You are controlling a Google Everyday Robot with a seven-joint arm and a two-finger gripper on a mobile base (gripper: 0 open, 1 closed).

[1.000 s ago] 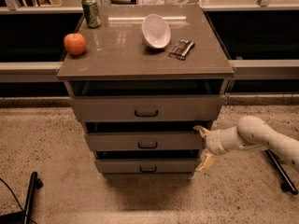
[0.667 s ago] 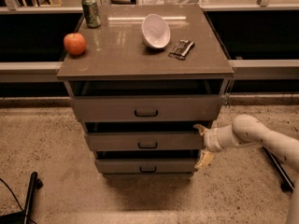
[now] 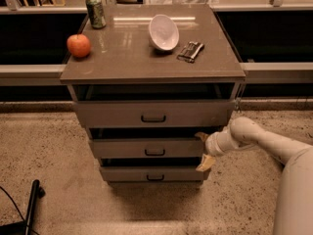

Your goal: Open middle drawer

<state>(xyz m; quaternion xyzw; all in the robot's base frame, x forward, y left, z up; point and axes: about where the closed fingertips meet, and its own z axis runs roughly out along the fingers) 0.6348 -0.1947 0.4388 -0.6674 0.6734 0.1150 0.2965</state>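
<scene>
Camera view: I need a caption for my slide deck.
Robot's claw at the right end of the middle drawer.

This looks like a lab or test area more than a home. A lone three-drawer cabinet [image 3: 127, 62] stands on a speckled hard floor [image 3: 49, 146] in front of a long grey ledge [image 3: 29, 73]. Set apart on the cabinet top are an apple [image 3: 78, 45], a drink can [image 3: 96, 11], a white bowl [image 3: 164, 32] and a snack bar [image 3: 190, 51]. The robot's gripper [image 3: 204, 151] sits at the right end of the middle drawer [image 3: 146, 148], fingers spread.
</scene>
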